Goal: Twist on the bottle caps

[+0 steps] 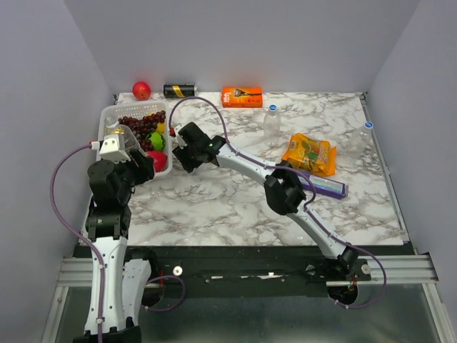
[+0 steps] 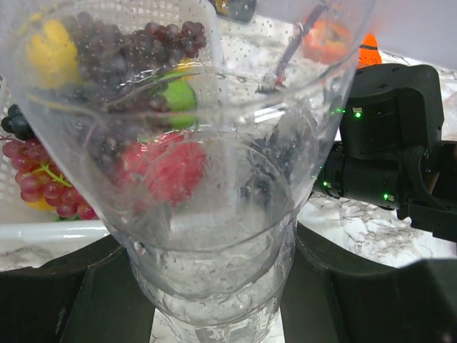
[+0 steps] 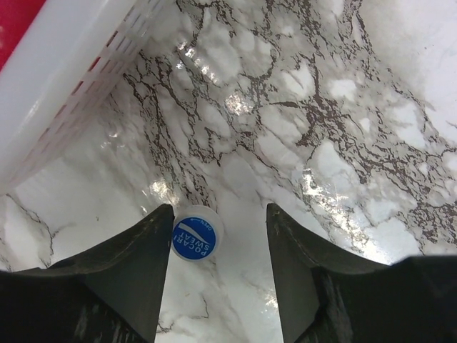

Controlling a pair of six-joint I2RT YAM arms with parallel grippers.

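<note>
My left gripper is shut on a clear bottle and holds it beside the white basket. In the left wrist view the bottle fills the frame between my fingers; its neck is out of view there. My right gripper is open and low over the table by the basket's near right corner. In the right wrist view a blue cap lies flat on the marble, touching the left finger of the open gripper. Two more clear bottles stand at the back right, each with a blue cap on top.
The white basket holds grapes and fruit at the back left; its wall is close to my right gripper. A red apple, a black-and-gold can and an orange box line the back. An orange snack bag and a purple bar lie at the right.
</note>
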